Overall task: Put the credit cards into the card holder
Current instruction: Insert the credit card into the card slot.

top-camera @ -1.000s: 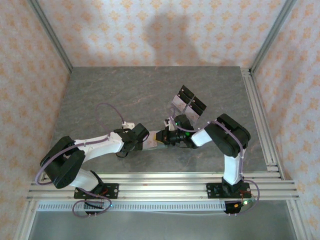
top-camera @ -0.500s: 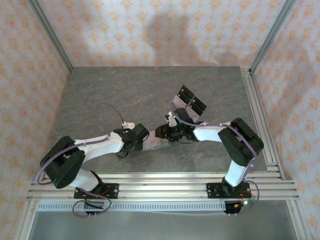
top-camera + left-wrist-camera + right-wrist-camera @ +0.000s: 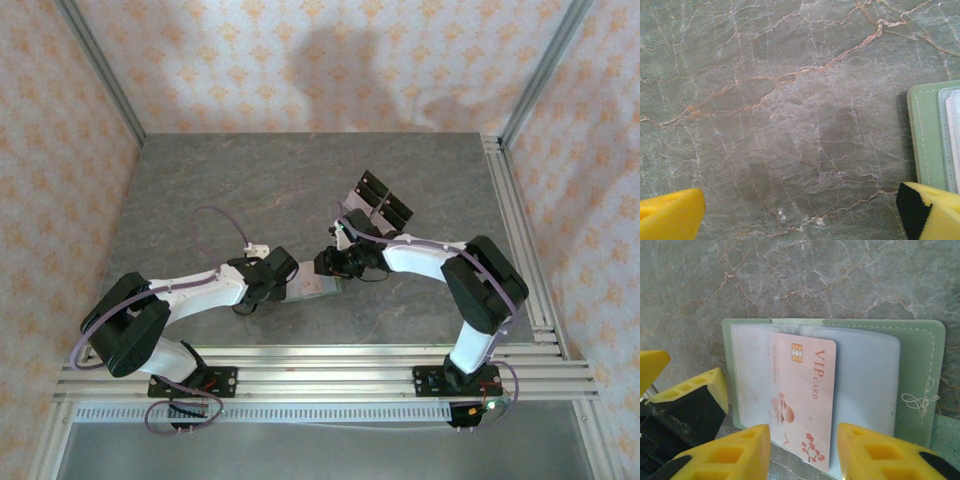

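The card holder (image 3: 920, 365), a sage green wallet, lies open on the table with clear sleeves inside. A pale pink credit card (image 3: 802, 390) marked VIP CARD lies slanted on its sleeves, its near end sticking out past the wallet's edge. My right gripper (image 3: 804, 450) is open just in front of that end, one yellow finger on each side, not touching it. My left gripper (image 3: 800, 215) is open over bare table, its right fingertip (image 3: 930, 210) at the edge of the wallet (image 3: 927, 130). From above, both grippers meet at the wallet (image 3: 318, 288), the left gripper (image 3: 293, 286) and the right gripper (image 3: 332, 266).
A clear plastic stand with black panels (image 3: 378, 203) sits just behind the right arm's forearm. The grey marble table (image 3: 220, 190) stretches to the left and back. Aluminium rails (image 3: 520, 230) run along the right and near edges.
The right arm has risen slightly, carrying its gripper a little to the right and back over the wallet. The left arm has stayed put.
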